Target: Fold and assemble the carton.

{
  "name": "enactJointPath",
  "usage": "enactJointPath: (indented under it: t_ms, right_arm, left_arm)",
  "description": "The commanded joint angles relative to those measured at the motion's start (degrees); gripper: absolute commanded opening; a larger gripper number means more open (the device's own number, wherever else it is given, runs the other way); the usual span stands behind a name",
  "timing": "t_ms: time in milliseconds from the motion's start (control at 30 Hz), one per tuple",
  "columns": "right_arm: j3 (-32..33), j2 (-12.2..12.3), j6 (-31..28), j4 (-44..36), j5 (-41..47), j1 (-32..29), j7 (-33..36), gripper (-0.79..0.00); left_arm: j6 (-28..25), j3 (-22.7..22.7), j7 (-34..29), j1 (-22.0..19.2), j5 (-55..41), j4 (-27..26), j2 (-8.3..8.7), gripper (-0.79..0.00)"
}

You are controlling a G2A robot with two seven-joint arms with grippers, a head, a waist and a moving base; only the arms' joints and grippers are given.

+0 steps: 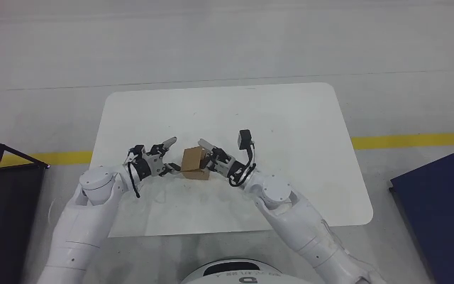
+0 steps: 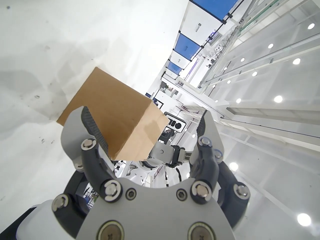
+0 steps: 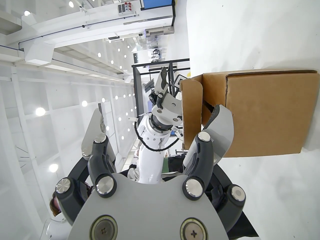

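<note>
A small brown carton lies on the white table between my two grippers. My left gripper stands open at one end of it; in the left wrist view one finger lies against the carton and the other is spread wide and free. My right gripper is open at the opposite end. In the right wrist view one fingertip presses at the carton's end, beside a side flap that stands out from the box. The left gripper shows farther off.
The table runs wide and bare beyond and to the right of the carton. A yellow floor line passes under the table. A dark frame stands off the left edge and a blue object off the right.
</note>
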Motion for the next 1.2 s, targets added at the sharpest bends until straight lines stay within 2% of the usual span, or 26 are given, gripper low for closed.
enactJointPath:
  t_ms: [0, 133, 300, 867, 1133, 1167]
  right_arm:
    - [0.1, 0.0, 0.2, -0.1, 0.0, 0.0, 0.0, -0.08]
    - [0.3, 0.1, 0.2, -0.2, -0.1, -0.2, -0.1, -0.08]
    - [0.3, 0.1, 0.3, -0.4, -0.1, -0.2, 0.0, -0.08]
    - [2.2, 0.8, 1.6, -4.3, -3.2, -1.7, -2.1, -0.071]
    - [1.0, 0.7, 2.3, -4.0, -3.5, -1.1, -1.6, -0.074]
    - [0.8, 0.6, 2.4, -3.9, -3.5, -1.0, -1.5, -0.074]
  left_arm:
    - [0.3, 0.3, -1.1, -0.2, 2.0, -0.3, 0.2, 0.0]
    - [2.0, 2.0, -4.4, -1.0, 9.0, -0.9, 0.86, 0.0]
    - [1.6, 3.0, -8.0, -2.2, 12.6, -0.6, 1.33, 0.0]
    - [2.0, 5.1, -9.1, -4.7, 14.3, 0.7, 1.61, 0.0]
    - [1.9, 5.7, -9.2, -5.2, 14.2, 1.3, 1.7, 0.0]
    - [1.8, 5.8, -9.2, -5.3, 14.2, 1.3, 1.72, -0.018]
